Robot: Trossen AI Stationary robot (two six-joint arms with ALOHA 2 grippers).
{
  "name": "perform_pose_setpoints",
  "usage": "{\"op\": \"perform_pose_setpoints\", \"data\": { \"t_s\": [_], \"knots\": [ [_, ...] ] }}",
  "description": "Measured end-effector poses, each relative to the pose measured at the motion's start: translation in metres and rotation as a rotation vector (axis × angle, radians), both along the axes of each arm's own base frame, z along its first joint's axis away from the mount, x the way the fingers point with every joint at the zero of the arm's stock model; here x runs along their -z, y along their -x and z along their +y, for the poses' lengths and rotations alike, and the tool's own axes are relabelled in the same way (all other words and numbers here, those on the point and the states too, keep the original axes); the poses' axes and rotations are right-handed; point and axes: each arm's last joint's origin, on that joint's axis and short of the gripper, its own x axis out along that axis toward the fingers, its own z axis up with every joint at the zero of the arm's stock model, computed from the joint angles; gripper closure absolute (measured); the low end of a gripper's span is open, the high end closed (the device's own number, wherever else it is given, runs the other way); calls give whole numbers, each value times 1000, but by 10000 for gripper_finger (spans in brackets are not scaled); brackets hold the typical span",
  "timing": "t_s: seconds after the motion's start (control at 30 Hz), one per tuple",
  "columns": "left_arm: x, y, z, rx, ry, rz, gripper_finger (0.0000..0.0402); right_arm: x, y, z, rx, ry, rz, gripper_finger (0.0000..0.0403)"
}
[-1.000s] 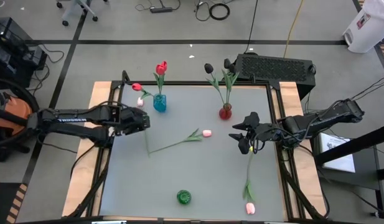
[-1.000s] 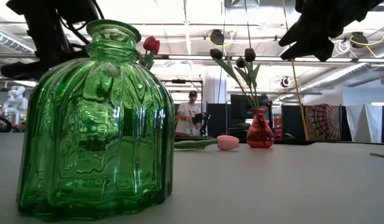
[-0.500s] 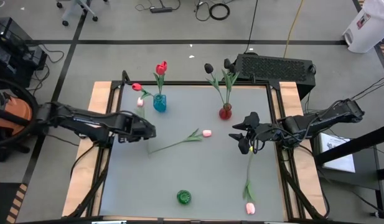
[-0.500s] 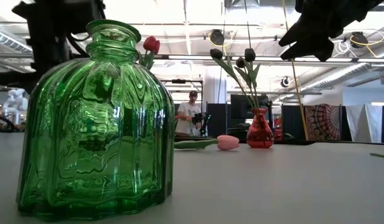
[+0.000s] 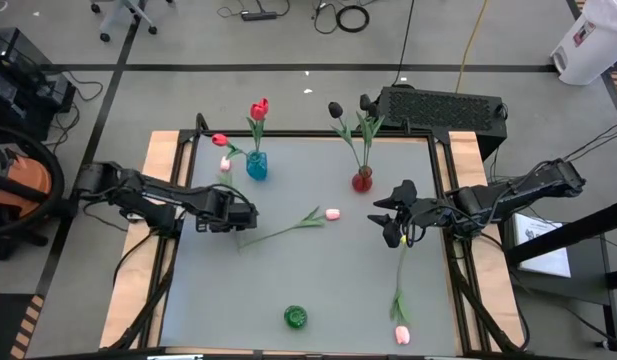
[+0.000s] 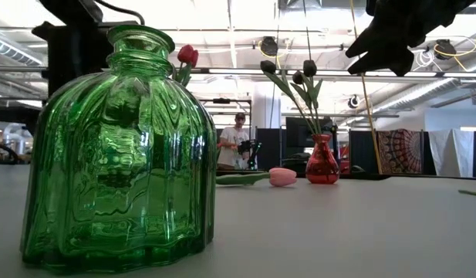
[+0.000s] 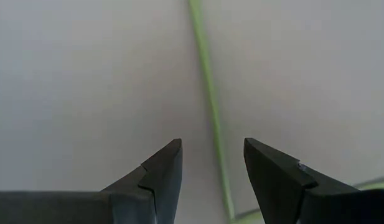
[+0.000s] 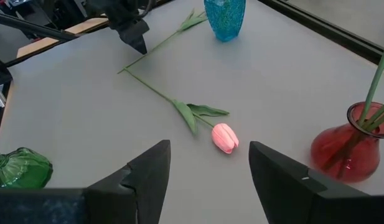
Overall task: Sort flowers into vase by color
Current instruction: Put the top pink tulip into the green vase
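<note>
Left pincer (image 7: pixel 211 168), open, astride stem (image 7: pixel 207 93)

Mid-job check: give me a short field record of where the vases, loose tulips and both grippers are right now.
blue glass vase: table's far left, red tulip inside
red glass vase: far centre, dark tulips inside
green glass vase: near edge, no flowers
loose pink tulip: lying mid-table
second loose pink tulip: near right edge
left gripper: open, straddling a green stem on the table
right gripper: open, hovering at right
</note>
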Motion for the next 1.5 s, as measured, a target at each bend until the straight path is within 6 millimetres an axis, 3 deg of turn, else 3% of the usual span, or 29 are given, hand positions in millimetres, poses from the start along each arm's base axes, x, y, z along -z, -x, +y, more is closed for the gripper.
{"op": "perform_pose_setpoints", "data": {
  "t_s": [0.33, 0.73, 1.4, 1.5],
  "knots": [
    [16, -12, -1, 8, 29, 18, 224, 0, 0, 0, 0, 0, -1, 193],
    [18, -11, -1, 7, 32, 39, 229, 0, 0, 0, -3, 6, 2, 193],
    [18, -9, -1, 31, 41, 52, 390, 0, 0, 0, -3, 6, 2, 193],
    [18, -9, -1, 31, 41, 52, 395, 0, 0, 0, -3, 6, 2, 193]
  ]
}}
